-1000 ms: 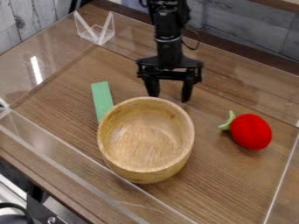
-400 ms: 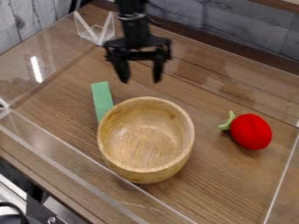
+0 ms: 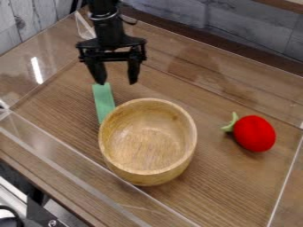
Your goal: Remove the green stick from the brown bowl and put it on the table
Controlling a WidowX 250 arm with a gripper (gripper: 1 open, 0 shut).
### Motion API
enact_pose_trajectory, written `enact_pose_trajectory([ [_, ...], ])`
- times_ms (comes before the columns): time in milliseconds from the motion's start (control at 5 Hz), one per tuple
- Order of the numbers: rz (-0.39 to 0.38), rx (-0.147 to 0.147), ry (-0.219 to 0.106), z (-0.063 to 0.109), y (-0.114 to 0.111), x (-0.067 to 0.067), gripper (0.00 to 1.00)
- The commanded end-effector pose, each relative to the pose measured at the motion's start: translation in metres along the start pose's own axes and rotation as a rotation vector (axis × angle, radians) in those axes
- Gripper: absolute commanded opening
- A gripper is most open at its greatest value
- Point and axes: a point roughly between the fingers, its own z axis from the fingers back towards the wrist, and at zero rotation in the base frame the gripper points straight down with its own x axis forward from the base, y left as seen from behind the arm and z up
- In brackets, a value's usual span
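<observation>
You see brown bowl [image 3: 148, 140]: light brown wood, darker grain lines inside, pale rim. Left of bowl, touching rim: green stick [image 3: 103, 100], plain light green. Under bowl: table [image 3: 213, 84], darker brown, streaky wood grain, clear see-through walls at edges. Right of bowl: strawberry [image 3: 252, 133], bright red with green leaf. Behind bowl, above stick: gripper [image 3: 113, 77], black all over.

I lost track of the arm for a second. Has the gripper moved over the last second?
Yes. The gripper has moved left, from behind the brown bowl's right side to above the far end of the green stick, jaws open.
</observation>
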Motion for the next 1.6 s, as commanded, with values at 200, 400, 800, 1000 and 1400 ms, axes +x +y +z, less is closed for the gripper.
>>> enact_pose_trajectory([
  [200,-0.004,0.036,-0.056,0.009,0.006,0.005,1.00],
  [400,-0.001,0.055,-0.046,0.002,0.008,0.004,1.00],
  [800,0.007,0.081,-0.025,-0.011,0.012,0.003,1.00],
  [1000,0.013,0.088,-0.015,-0.014,0.013,0.003,1.00],
  [1400,-0.004,0.022,-0.071,0.028,-0.008,0.006,1.00],
])
